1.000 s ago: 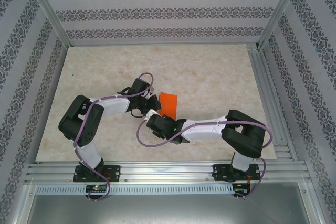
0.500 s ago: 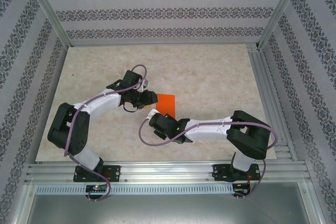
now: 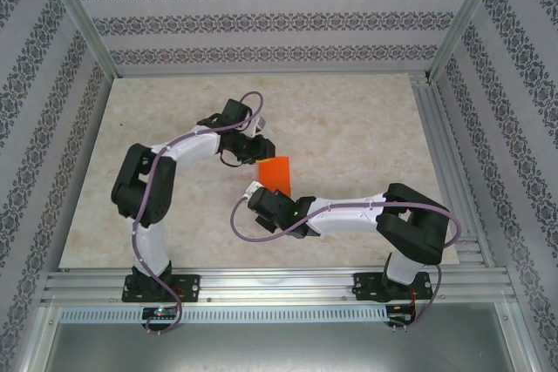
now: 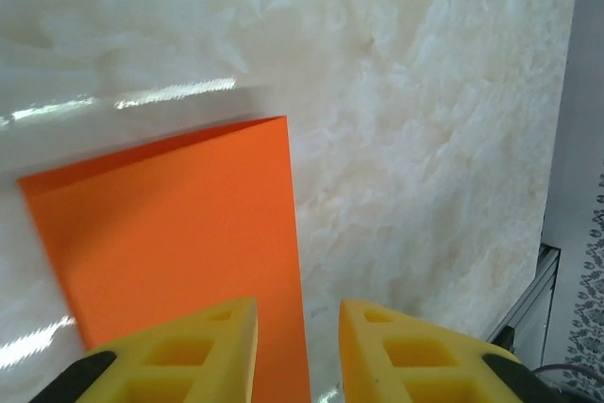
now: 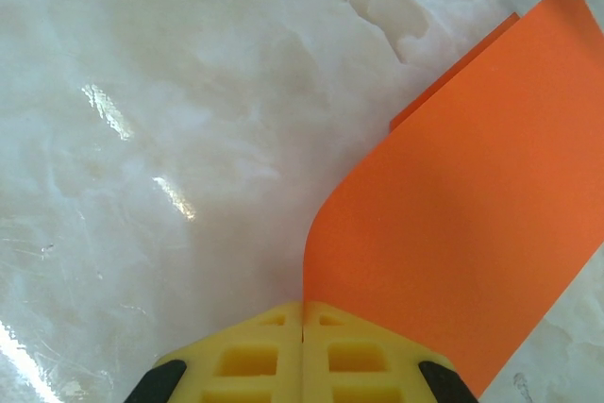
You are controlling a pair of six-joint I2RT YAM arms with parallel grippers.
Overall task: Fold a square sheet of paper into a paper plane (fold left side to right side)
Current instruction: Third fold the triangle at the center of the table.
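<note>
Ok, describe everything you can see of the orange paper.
The square sheet of paper is thin, plain, bright orange, lying mid-table between the two arms. It looks folded into a narrower rectangle, a lower layer peeking out along one edge. Most lies flat on the marbled table, but one side bows upward near the right tool, whose shut tips meet its edge. The left tool sits slightly open over the opposite end.

A pale marbled tabletop (image 3: 349,119) sits inside patterned walls (image 3: 261,19) and aluminium frame rails (image 3: 279,285)
</note>
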